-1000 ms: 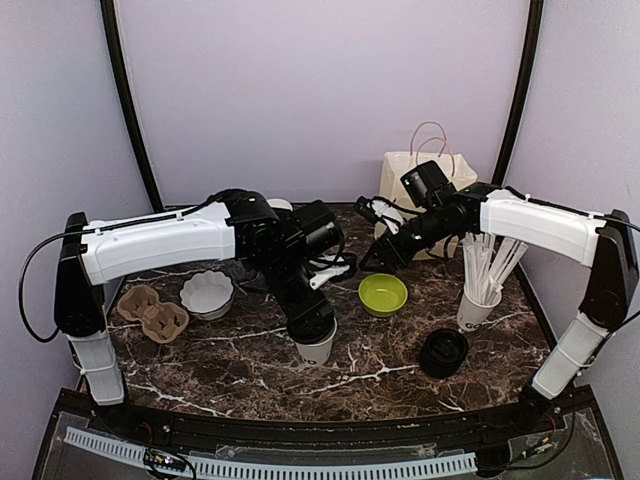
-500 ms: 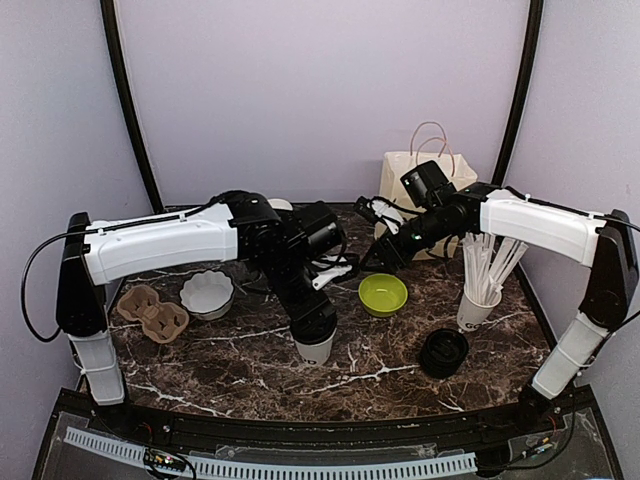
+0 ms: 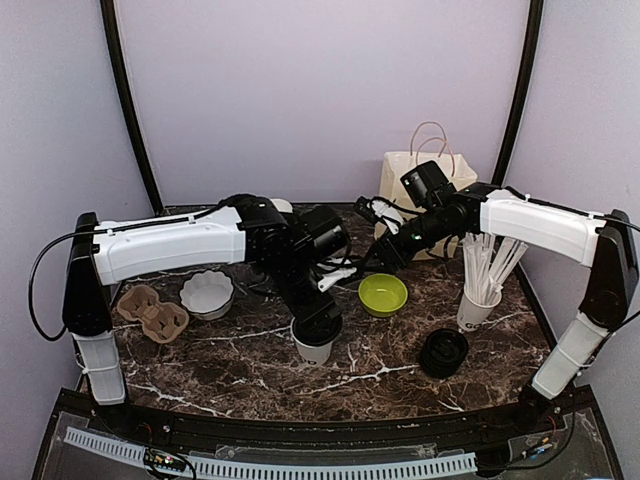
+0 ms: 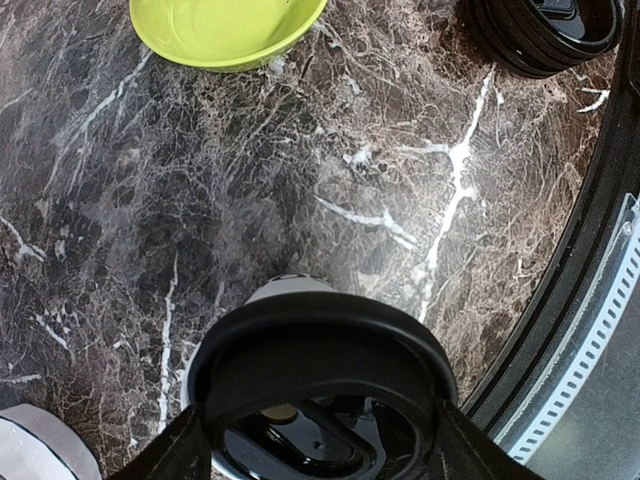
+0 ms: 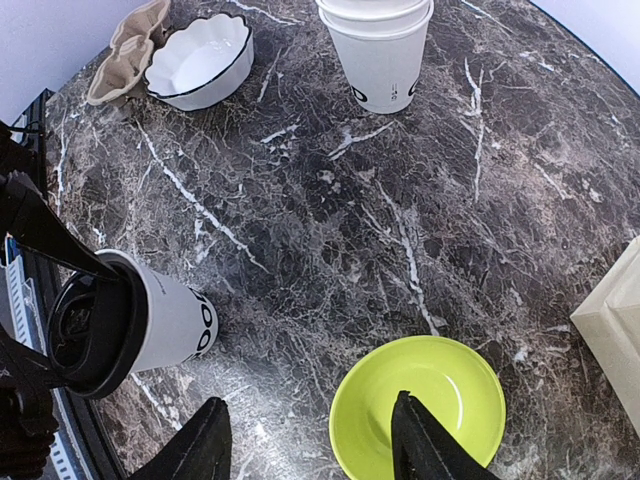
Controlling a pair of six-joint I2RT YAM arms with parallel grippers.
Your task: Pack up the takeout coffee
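Marble top (image 3: 250, 378): lidded cup (image 3: 316, 350) nr front edge

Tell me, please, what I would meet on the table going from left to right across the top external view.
Cardboard cup carrier → white fluted bowl → white takeout cup → lime-green bowl → stack of black lids → cup of white sticks. The paper bag overlaps these, so it is left out.

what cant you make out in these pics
- Top view: the left arm hides the top of the coffee cup, so its lid is only partly seen.
- Left wrist view: the black lid covers the cup; whether it is fully seated is unclear.
- Left wrist view: the lid stack is cut off by the top edge.
- Right wrist view: the stacked cups are cut by the top edge, the paper bag by the right.
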